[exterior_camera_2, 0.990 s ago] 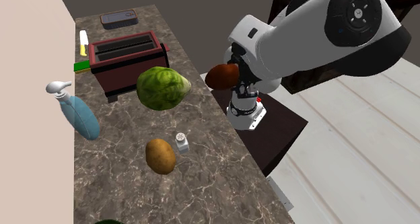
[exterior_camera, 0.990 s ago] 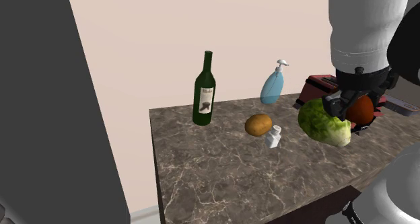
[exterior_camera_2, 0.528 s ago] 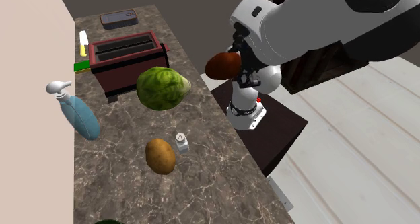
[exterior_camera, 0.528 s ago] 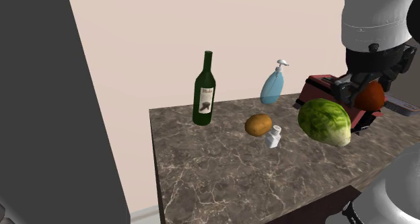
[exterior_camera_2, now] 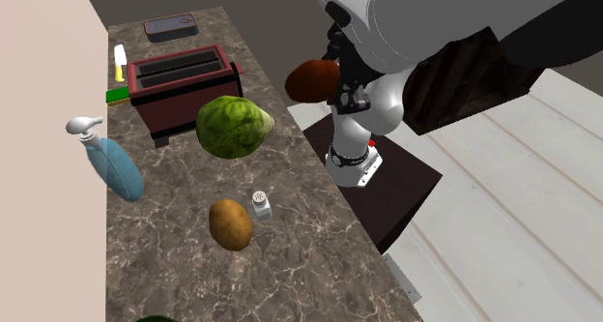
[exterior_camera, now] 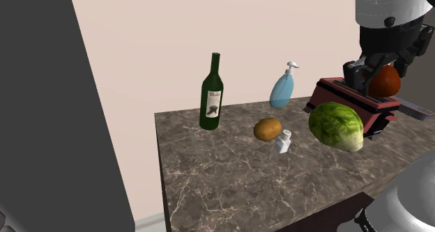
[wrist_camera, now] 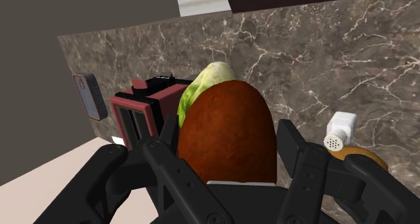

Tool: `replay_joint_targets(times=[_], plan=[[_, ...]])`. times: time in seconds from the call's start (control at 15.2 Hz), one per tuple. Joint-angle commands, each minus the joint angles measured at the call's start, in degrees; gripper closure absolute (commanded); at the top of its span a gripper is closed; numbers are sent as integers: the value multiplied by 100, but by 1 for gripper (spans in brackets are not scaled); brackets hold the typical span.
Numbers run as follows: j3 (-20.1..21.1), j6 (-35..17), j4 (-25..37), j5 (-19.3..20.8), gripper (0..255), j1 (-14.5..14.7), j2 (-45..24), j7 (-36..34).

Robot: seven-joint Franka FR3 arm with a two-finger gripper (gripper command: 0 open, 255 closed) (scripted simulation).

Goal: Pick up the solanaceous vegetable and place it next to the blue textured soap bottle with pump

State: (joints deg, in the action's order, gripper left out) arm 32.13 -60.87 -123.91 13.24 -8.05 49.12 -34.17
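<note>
**Pincer clamped on a red-brown vegetable, raised above the counter**

The marbled brown counter [exterior_camera: 223, 178] lies well below the gripper [exterior_camera: 376, 81], whose black fingers are closed on both sides of the red-brown, egg-shaped vegetable [exterior_camera: 386, 82]. In the wrist view the vegetable [wrist_camera: 227, 132] sits between the two fingers, clear of every surface.

The dark red toaster [exterior_camera_2: 184, 83] stands beneath the pincer and a little to one side of it, its two long slots facing up. I cannot tell what the slots hold. A flat grey box [exterior_camera_2: 170, 27] lies beyond the toaster, farther from the pincer.

The green lettuce head [wrist_camera: 202, 88] lies on the counter beneath the gripper, partly hidden behind the held vegetable and just beside the toaster.

The dark green wine bottle [exterior_camera: 212, 95] stands upright with a pale label, farthest from the pincer. Its fill level cannot be seen.

The blue soap bottle [exterior_camera: 282, 91] with its white pump stands by the wall, past the lettuce and well apart from the gripper.

The brown potato [exterior_camera: 267, 129] lies beyond the lettuce, and the small white shaker [exterior_camera: 283, 141] lies just beside it.
</note>
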Motion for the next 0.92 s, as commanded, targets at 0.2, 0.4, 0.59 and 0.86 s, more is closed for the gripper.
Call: replay_joint_targets(times=[0.2,0.4,0.59,0.86], plan=[[-111,-542,259,377,255,-354,-740,80],[-135,-828,507,605,255,-585,-1251,99],[-126,-1058,825,840,255,-812,-1796,101],[-66,-1265,1363,1178,255,-1095,-2578,78]])
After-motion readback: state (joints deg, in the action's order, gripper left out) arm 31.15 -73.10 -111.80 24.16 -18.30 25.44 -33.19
